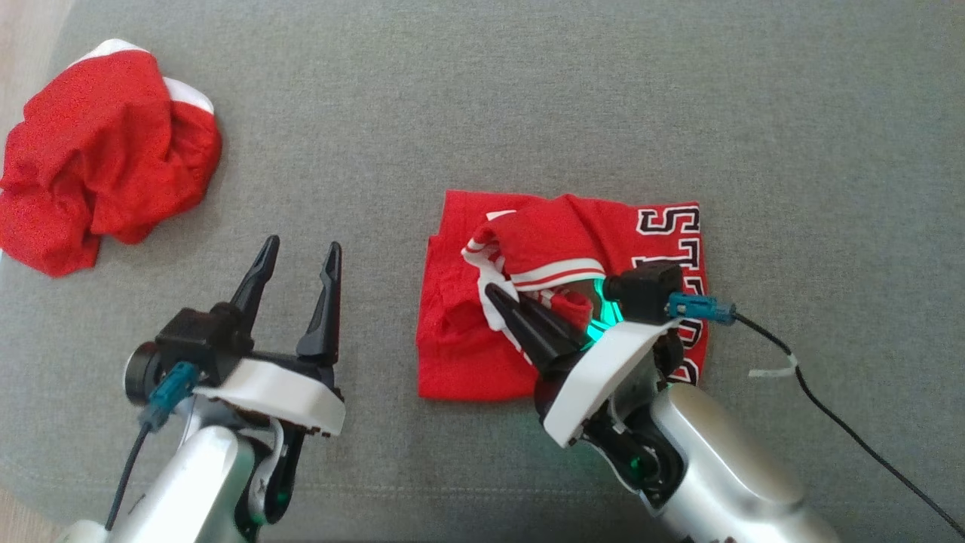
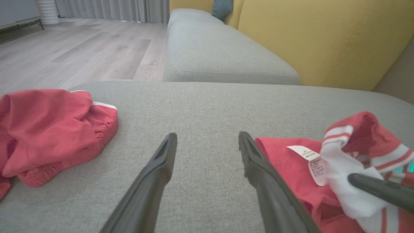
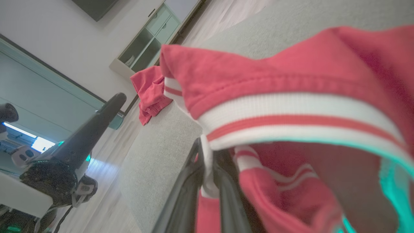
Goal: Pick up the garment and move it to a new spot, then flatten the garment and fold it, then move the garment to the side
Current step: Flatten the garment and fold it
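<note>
Carefully, I'm pinching the striped trim (image 1: 559,274) of the garment (image 1: 467,362) in the right gripper (image 1: 497,296), planning a slow, low lift, with the left gripper (image 1: 302,244) hovering wide-open at its nine o'clock.

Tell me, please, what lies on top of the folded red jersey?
The jersey's own bunched striped trim, pinched by the right claw; the lettering beneath is partly hidden.

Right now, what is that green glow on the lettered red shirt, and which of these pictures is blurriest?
Head view: a green light by the right gripper tints the red jersey beneath it. Right wrist view: the jersey sits so near the lens that it is blurred, its lower edge tinged teal, and the room looks tilted. Left wrist view: sharpest, soft daylight.
</note>
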You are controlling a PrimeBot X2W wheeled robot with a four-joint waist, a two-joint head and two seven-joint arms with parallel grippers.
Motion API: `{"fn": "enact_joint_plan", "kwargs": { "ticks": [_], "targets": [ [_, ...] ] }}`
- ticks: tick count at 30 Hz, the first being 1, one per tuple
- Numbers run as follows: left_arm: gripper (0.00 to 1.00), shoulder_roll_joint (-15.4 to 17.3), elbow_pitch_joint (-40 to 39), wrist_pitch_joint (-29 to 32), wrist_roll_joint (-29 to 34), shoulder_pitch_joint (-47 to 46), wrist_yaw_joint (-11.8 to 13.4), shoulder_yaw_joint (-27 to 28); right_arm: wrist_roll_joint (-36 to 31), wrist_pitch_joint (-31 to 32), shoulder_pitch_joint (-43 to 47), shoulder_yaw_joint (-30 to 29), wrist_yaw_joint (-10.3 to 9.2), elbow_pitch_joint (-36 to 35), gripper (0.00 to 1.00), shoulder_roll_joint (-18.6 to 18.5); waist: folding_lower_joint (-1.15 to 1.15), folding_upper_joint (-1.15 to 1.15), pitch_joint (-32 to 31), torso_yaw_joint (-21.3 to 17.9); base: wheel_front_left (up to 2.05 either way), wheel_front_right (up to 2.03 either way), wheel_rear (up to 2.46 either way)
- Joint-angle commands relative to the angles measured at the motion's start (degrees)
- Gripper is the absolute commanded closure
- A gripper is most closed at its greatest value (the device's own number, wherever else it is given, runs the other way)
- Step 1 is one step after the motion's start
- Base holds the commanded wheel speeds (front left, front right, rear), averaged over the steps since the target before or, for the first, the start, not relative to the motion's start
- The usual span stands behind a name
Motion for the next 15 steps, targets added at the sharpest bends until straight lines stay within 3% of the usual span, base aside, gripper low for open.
{"fn": "enact_joint_plan", "kwargs": {
  "ticks": [1, 2, 3, 4, 5, 11, 15],
  "targets": [
    [0.00, 0.9, -1.4, -0.3, 0.5, -2.6, -0.2, 2.1, 0.8, -1.2, -1.8, 2.0, -0.04, -0.8, 1.00, 1.2, 0.00, 0.00, 0.0, 0.0, 0.00, 0.00, 0.00],
    [0.00, 0.9, -1.4, -0.4, 0.5, -2.6, -0.2, 2.1, 0.9, -2.0, -2.3, 2.5, -0.04, -0.1, 0.91, 1.2, 0.00, 0.00, 0.0, -0.1, 0.00, 0.00, 0.00],
    [0.00, 1.0, -1.3, -0.4, 0.5, -2.7, -0.3, 2.1, 0.9, -3.0, -2.8, 3.1, -0.04, 0.4, 0.58, 1.2, 0.00, 0.00, 0.0, -0.1, 0.00, 0.00, 0.00],
    [0.00, 1.0, -1.3, -0.4, 0.5, -2.7, -0.3, 2.1, 1.2, -4.0, -3.2, 3.7, -0.04, 0.6, 0.09, 1.2, 0.00, 0.00, 0.0, -0.1, 0.00, 0.00, 0.00],
    [0.00, 1.1, -1.3, -0.4, 0.6, -2.8, -0.3, 2.2, 0.8, -6.4, -4.2, 4.9, -0.04, 0.7, 0.00, 1.2, 0.00, 0.00, 0.2, -0.2, 0.00, 0.00, 0.00],
    [0.00, 1.0, -1.6, -0.5, 0.8, -3.0, 0.1, 2.6, -4.1, -13.1, -6.2, 8.0, -0.04, -2.8, 0.00, 1.2, 0.00, 0.00, 0.6, -0.4, 0.00, 0.00, 0.00],
    [0.00, 1.3, -1.7, -0.6, 0.8, -2.8, 0.4, 3.0, -8.5, -16.3, -6.2, 5.8, -0.04, -5.4, 0.00, 1.2, 0.00, 0.00, 0.6, -0.8, 0.00, 0.00, 0.00]
  ]
}}
